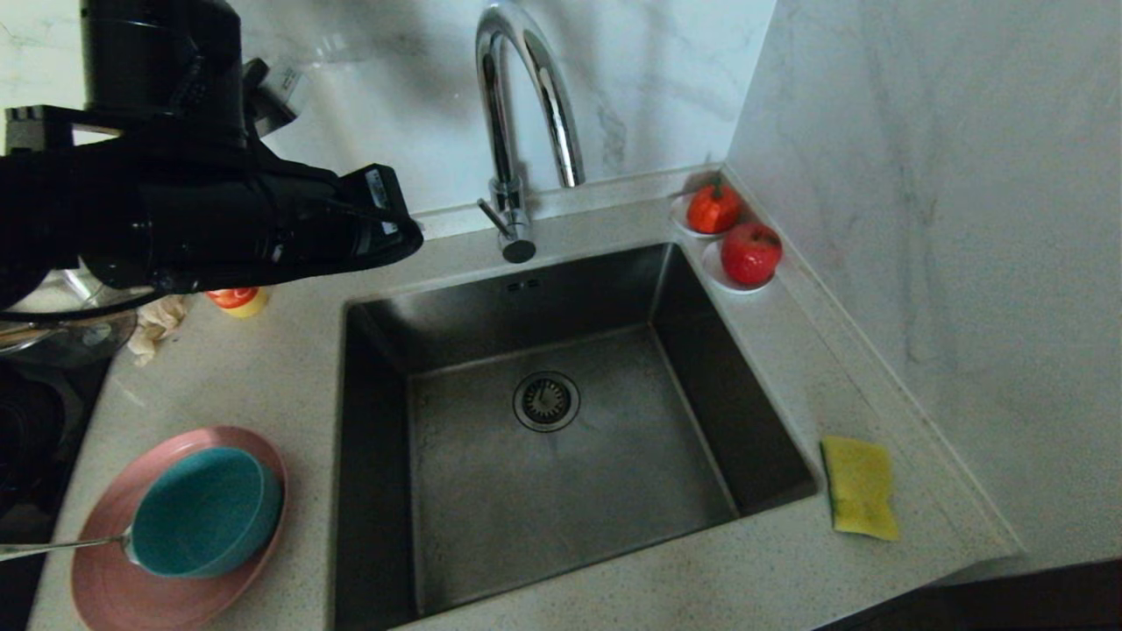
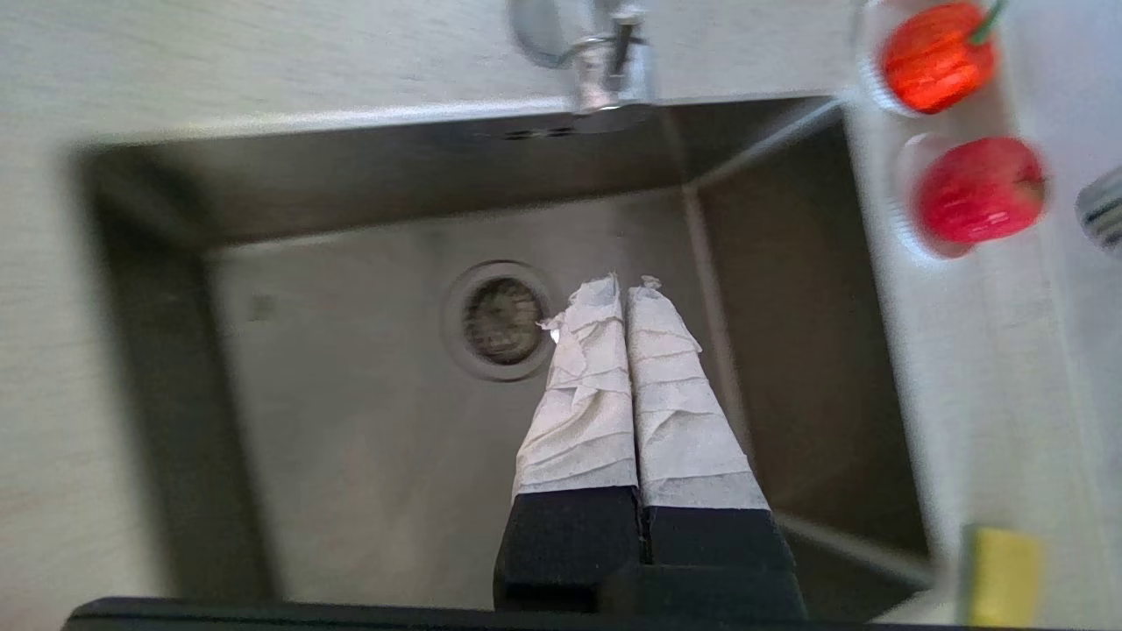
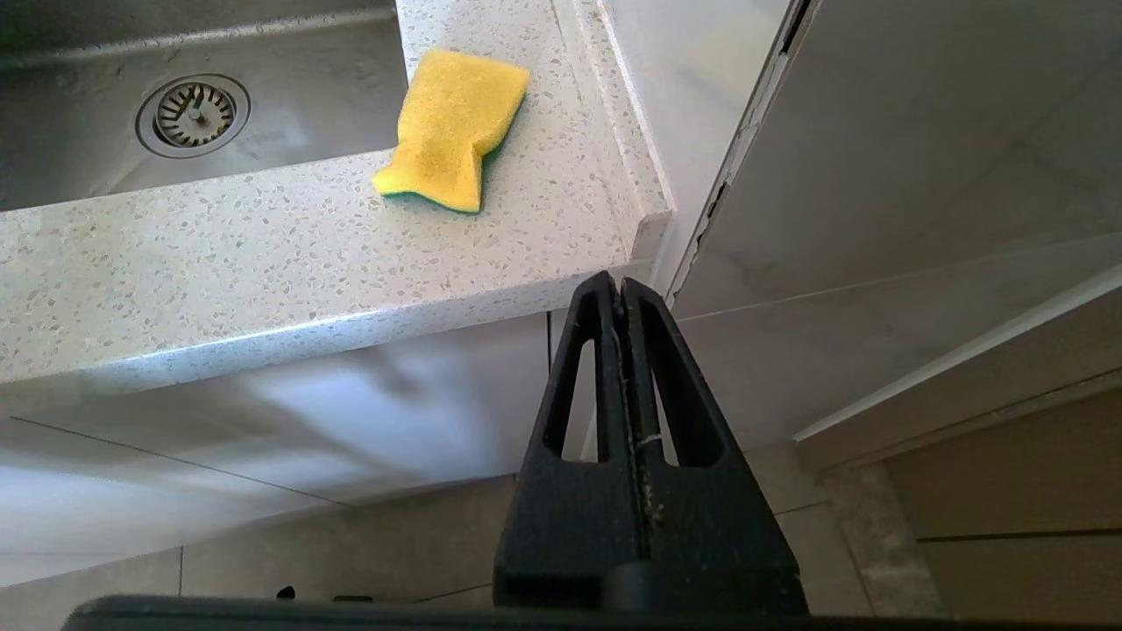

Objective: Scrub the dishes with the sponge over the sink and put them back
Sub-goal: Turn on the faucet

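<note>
My left end effector [image 2: 627, 294] hovering over sink [image 1: 491, 289], paper-wrapped fingers pressed together, gripping nothing. Right end effector [image 3: 621, 294] hanging below bench edge, also closed, empty.

Risks: sponge [image 1: 860, 485] lying on bench right of sink, near edge, so careless grab possibly nudging it off. Teal bowl [image 1: 206, 511] sitting on pink plate [image 1: 114, 578], spoon [image 1: 61, 547] seemingly resting against bowl, so lifting bowl risking spoon sliding off.

Gooseneck tap [image 1: 526, 114] standing in sweep path. Pepper [image 1: 713, 208] and apple [image 1: 750, 252] on saucers crowding far right corner.

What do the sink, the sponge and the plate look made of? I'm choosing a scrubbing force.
Sink: brushed stainless steel, dull grey sheen with a streaked floor.
Sponge: soft yellow foam, porous, dented edges, thin green scouring layer beneath.
Plate: matte pink, probably plastic or glazed ceramic; unclear.
</note>
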Controlling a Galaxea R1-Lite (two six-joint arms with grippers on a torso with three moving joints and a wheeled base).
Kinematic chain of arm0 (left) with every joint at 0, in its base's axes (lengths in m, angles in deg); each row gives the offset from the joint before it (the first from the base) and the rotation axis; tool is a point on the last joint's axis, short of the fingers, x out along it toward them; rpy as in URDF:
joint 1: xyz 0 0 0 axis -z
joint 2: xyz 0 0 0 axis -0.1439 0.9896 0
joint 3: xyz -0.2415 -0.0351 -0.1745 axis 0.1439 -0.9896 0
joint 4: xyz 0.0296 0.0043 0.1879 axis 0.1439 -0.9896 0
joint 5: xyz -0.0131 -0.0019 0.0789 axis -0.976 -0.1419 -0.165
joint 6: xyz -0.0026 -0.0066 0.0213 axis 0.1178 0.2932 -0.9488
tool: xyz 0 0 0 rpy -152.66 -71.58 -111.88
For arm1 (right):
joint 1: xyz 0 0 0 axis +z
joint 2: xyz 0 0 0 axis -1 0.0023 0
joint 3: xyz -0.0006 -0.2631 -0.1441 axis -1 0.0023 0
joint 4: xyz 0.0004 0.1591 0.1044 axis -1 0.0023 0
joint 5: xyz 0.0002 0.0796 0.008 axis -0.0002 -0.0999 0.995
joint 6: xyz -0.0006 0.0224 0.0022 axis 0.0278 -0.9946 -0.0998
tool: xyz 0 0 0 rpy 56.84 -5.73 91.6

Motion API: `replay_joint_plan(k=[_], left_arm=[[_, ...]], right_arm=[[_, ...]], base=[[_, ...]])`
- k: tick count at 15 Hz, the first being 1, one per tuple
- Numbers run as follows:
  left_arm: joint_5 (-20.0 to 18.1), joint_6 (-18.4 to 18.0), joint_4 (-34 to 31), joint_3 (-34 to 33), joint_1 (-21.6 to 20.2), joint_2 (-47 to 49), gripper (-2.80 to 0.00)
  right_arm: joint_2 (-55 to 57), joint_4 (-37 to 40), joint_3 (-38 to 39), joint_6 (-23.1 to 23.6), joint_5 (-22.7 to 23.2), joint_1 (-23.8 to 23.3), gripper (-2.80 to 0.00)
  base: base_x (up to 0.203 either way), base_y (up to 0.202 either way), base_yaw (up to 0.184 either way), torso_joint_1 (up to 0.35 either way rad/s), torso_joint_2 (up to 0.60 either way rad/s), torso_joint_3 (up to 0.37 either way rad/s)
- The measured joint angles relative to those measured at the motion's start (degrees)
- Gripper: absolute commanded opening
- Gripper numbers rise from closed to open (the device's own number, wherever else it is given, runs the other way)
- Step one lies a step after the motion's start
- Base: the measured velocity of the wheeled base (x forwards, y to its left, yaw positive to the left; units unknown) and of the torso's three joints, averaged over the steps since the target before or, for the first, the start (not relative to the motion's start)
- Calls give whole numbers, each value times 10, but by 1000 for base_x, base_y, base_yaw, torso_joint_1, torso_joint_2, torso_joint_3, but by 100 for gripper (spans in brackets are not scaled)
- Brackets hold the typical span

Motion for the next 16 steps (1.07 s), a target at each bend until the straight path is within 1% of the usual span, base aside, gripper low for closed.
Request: replay_joint_plan(k=[2,5,7,13,16], left_arm=[[-11,10,24,13,0,31,-280],[-12,12,104,26,-1,82,-280],[-11,14,139,40,-2,112,-280],[-8,16,154,117,-20,172,-280],[-6,17,167,144,-25,198,-280]], right_arm=[[0,0,0,0,0,0,-280],[0,0,0,0,0,0,-280],[0,0,0,0,0,0,-280],[0,0,0,0,0,0,-280],[0,0,0,0,0,0,-280]], base=[[0,0,0,0,0,0],[0,0,0,0,0,0],[0,0,0,0,0,0],[0,0,0,0,0,0],[0,0,0,0,0,0]])
